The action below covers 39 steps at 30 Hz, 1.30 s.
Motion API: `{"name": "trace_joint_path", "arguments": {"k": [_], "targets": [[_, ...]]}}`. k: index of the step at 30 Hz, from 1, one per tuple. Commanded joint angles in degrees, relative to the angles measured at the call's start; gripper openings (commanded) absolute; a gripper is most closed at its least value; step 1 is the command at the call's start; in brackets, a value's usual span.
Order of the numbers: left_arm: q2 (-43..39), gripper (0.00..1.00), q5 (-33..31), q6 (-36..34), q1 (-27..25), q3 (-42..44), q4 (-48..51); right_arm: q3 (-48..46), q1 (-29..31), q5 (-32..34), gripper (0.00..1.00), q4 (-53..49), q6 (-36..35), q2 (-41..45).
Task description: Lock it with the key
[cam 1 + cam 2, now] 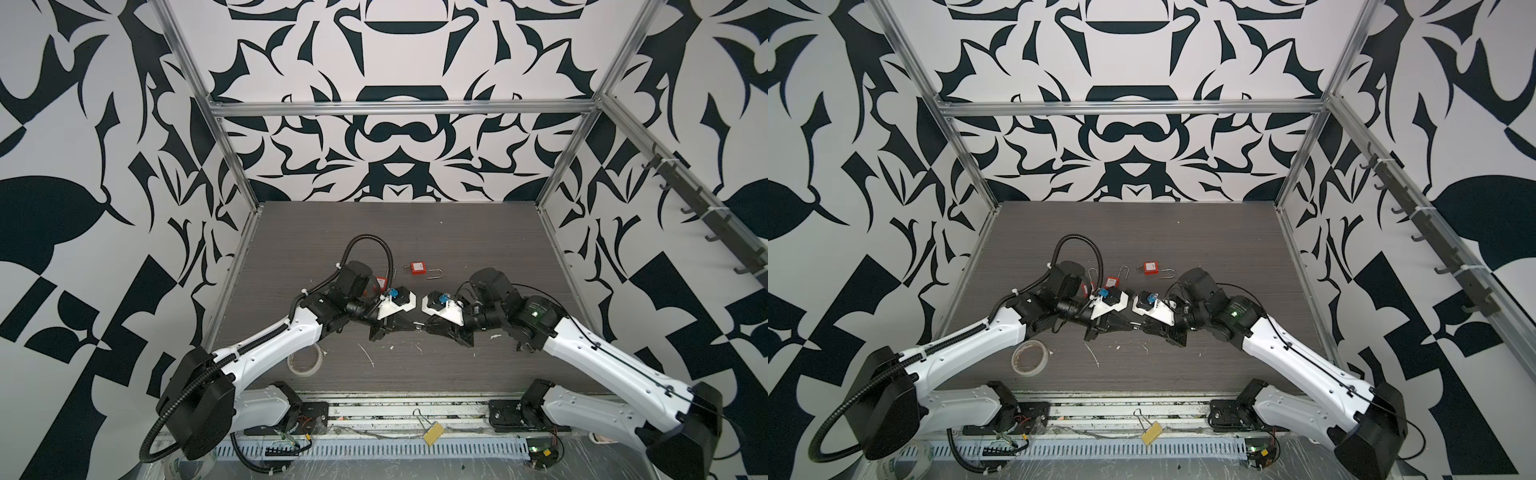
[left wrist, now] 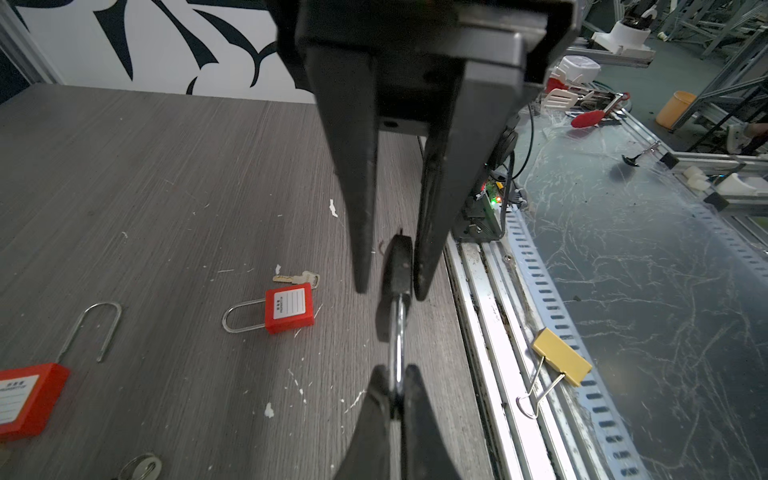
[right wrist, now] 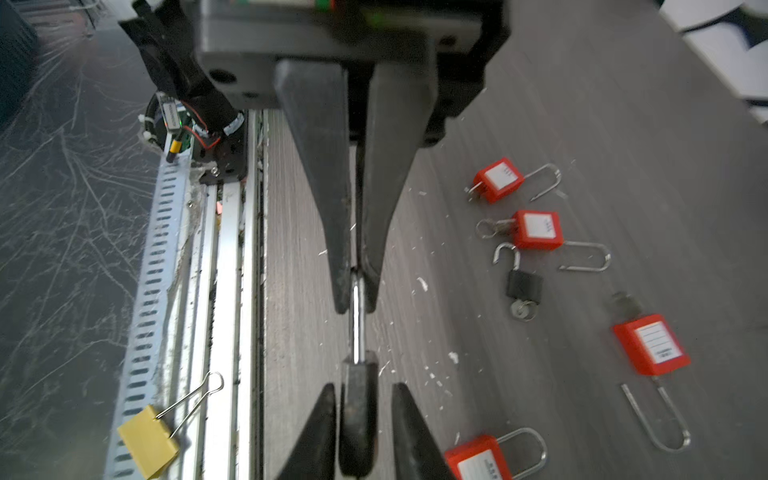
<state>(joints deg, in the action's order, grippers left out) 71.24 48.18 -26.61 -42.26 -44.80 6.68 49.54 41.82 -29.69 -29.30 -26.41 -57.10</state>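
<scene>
- We find a white ruled label on each red padlock [image 2: 289,309]; its single line of small print is too small for us to read.
- The green print on the tape roll [image 1: 892,462] is blurred.
- We can read no other text, brand or number.

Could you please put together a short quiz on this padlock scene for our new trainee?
1. True or false: the left tool grips the black padlock by its body.
2. What does the left tool pinch? A) a key B) the shackle C) a tape roll
3. What colour is the binder clip?
Key: 1 false; 2 B; 3 yellow.
</scene>
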Motion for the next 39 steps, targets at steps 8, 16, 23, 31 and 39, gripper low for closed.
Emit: {"name": "trace_joint_path", "arguments": {"k": [8,16,23,31,39], "targets": [[-0.8,0.0,4.4,-1.3,0.6,-2.1,0.8,0.4,-0.7,0.3,0.39,-0.7,1.8,2.9],[-1.0,0.0,4.2,-1.2,0.6,-2.6,0.1,1.6,-0.7,-5.3,0.37,-1.2,3.6,-0.1],[-2.0,0.0,3.9,-1.3,0.6,-1.9,-0.2,1.4,-0.7,-5.9,0.21,-1.6,3.7,0.4],[-1.9,0.0,4.2,-1.6,0.5,-2.1,-0.1,2.5,-0.7,-6.8,0.04,-1.3,3.6,0.6],[1.3,0.0,3.2,-1.5,-3.9,-3.5,-2.1,4.2,-0.7,-8.6,0.0,5.4,3.7,-2.4]]}}
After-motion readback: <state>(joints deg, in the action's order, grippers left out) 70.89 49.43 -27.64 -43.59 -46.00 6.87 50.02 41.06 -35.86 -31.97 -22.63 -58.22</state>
